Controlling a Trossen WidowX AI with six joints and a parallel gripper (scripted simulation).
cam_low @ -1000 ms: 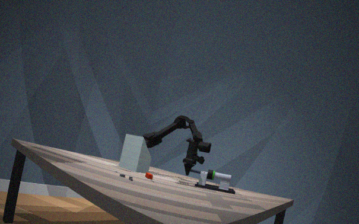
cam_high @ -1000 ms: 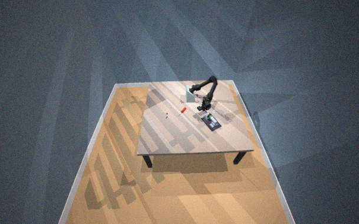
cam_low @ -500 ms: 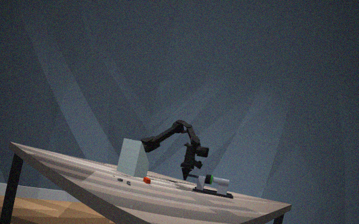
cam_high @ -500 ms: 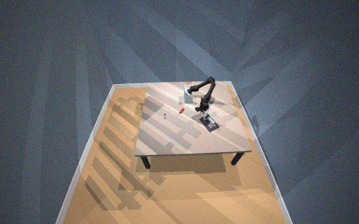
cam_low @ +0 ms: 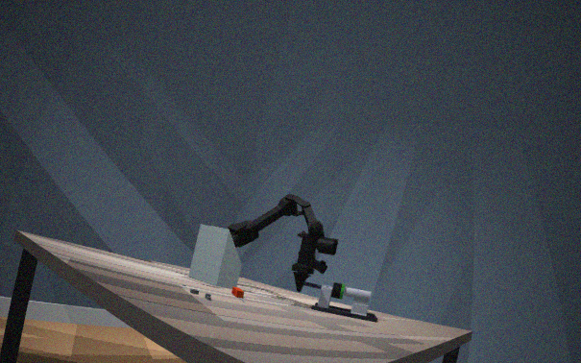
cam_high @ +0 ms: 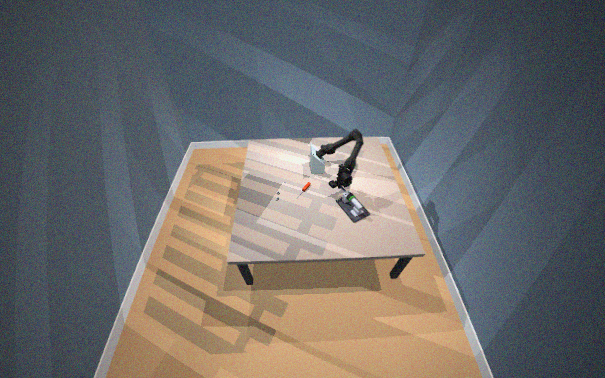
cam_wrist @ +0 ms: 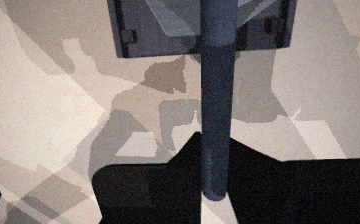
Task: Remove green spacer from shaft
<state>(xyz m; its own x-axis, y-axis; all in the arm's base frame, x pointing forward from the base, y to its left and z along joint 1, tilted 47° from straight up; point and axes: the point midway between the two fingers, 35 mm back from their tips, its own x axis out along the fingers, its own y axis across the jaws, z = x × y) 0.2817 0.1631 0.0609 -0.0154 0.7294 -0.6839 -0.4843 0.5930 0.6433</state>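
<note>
The gripper [cam_low: 300, 288] [cam_wrist: 215, 155] points down and is shut on the outer end of the dark shaft [cam_low: 312, 285] [cam_wrist: 217, 100]. The shaft runs from the fingers through a white upright support [cam_low: 325, 297] toward the housing. The green spacer [cam_low: 343, 290] [cam_high: 351, 198] is on the shaft line, against the near face of the big white housing block [cam_low: 358, 294] [cam_high: 357, 204]. A black spacer [cam_low: 336, 290] sits beside it, on the support side. The dark base plate [cam_low: 347, 313] [cam_wrist: 173, 48] carries the support and housing. Whether the green spacer has any gap to the housing is too small to tell.
A pale box-like block [cam_high: 317, 163] [cam_low: 209, 254] stands by the arm's base. A screwdriver with an orange handle [cam_high: 306, 187] [cam_low: 237, 292] lies on the table, left of the base plate in the top view. Two small dark parts [cam_high: 278, 193] [cam_low: 208, 296] lie farther left.
</note>
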